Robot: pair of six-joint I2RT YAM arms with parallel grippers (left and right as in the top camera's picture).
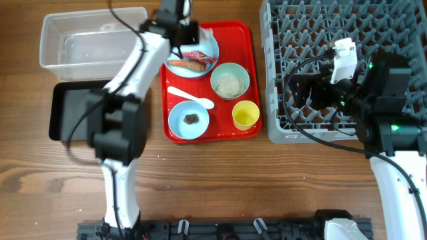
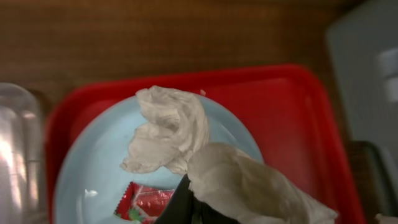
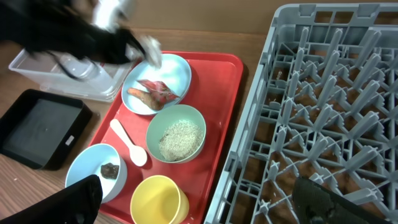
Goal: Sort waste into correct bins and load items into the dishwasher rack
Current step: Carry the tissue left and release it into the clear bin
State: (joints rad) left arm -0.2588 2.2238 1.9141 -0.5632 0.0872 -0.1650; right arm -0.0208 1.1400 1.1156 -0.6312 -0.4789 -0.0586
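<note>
- Crumpled white tissue (image 2: 168, 127) lifted above pale blue round plate (image 2: 93, 168), at the far end of red plastic serving tray (image 2: 286, 106); a second bunch in the air over the plate's far part, joined or separate not clear, right against the left gripper (image 2: 185, 202).
- Left gripper: clenched, apparently on that second bunch; pinch point itself hidden under the paper.
- Right gripper (image 3: 196, 186): released, spread wide, holding nothing, hovering over the near left part of the large grey plastic dishwasher rack (image 1: 267, 80).
- Handling, as a judgement: very light, soft, compressible, no stiffness; likely to trail or unfold on lifting. Best taken by a thick bunched fold, not a thin edge.
- Risk: dragging along the red-and-white wrapper (image 2: 146, 202) just below it on the plate; orange carrot piece (image 1: 187, 65) there too.
- Surface: smooth plate, clear of the paper.
- Room: clear plastic rectangular tub (image 1: 93, 40) at far left, shallow black rectangular tray (image 1: 67, 113) nearer, both open-topped, on the wooden table (image 1: 220, 180); short way leftward from the plate.
</note>
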